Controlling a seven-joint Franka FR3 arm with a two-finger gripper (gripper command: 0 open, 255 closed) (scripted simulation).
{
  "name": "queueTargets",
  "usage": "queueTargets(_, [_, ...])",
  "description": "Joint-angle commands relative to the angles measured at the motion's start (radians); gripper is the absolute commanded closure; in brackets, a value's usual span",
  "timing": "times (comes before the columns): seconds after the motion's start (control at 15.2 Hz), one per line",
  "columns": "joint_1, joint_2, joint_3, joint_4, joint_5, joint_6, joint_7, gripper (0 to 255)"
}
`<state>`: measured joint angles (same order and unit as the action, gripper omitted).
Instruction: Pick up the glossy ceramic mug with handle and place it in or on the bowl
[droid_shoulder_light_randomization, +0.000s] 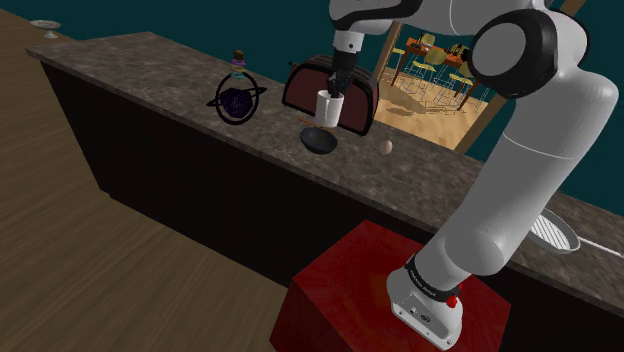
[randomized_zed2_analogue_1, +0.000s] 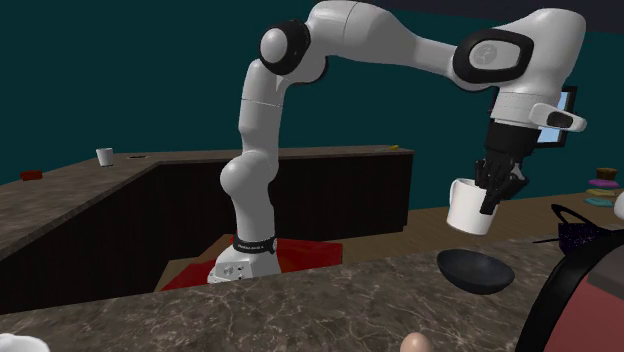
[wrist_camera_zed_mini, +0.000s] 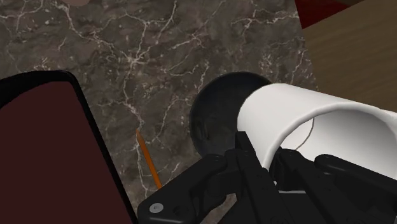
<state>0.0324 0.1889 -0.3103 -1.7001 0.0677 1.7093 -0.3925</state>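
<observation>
Because the black two-finger gripper (randomized_zed2_analogue_1: 492, 196) pinches the glossy white mug (randomized_zed2_analogue_1: 462, 210) by its rim, it hangs above the dark round bowl (randomized_zed2_analogue_1: 475, 272), seemingly ready for lowering

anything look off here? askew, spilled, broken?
Only the white mug: clasped at its rim by the gripper, it hangs a little tilted above the dark bowl, not upright. Nothing looks spilled or broken on the marbled counter.
</observation>
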Motion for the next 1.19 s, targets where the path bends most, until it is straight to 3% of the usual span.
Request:
queueTargets(0.0, [0.000, 0.005, 0.000, -0.021, 0.002, 0.026, -0.002, 255])
queueTargets(0.79, [-0.001, 0.045, 0.004, -0.128, 0.017, 0.171, -0.013, 255])
queueTargets(1.12, [-0.001, 0.045, 0.004, -0.128, 0.017, 0.171, -0.013, 255])
